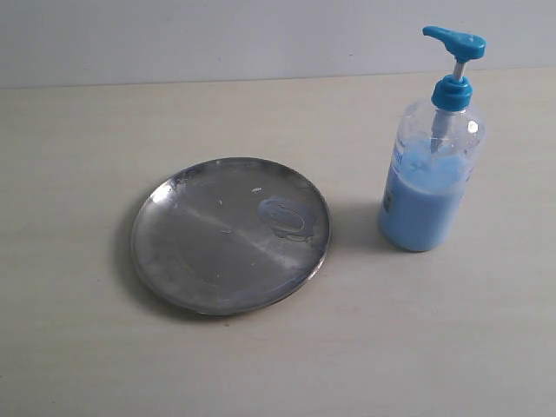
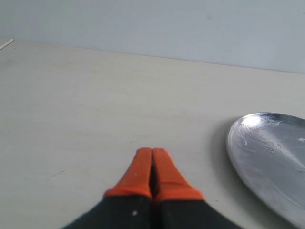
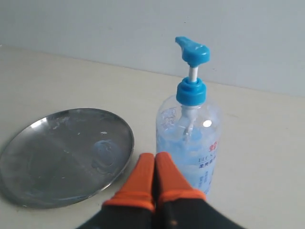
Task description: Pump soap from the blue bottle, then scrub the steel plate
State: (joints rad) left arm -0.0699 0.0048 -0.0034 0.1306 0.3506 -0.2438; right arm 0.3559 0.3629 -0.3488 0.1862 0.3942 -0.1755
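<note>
The steel plate lies flat on the table, with a translucent bluish smear of soap on its right side. To its right stands the blue bottle, upright, its pump head raised and pale blue soap inside. Neither arm shows in the exterior view. My left gripper is shut and empty over bare table, the steel plate off to one side. My right gripper is shut and empty, just in front of the blue bottle, beside the steel plate with the soap smear.
The pale wooden table stretches around plate and bottle. A plain light wall runs along the table's far edge.
</note>
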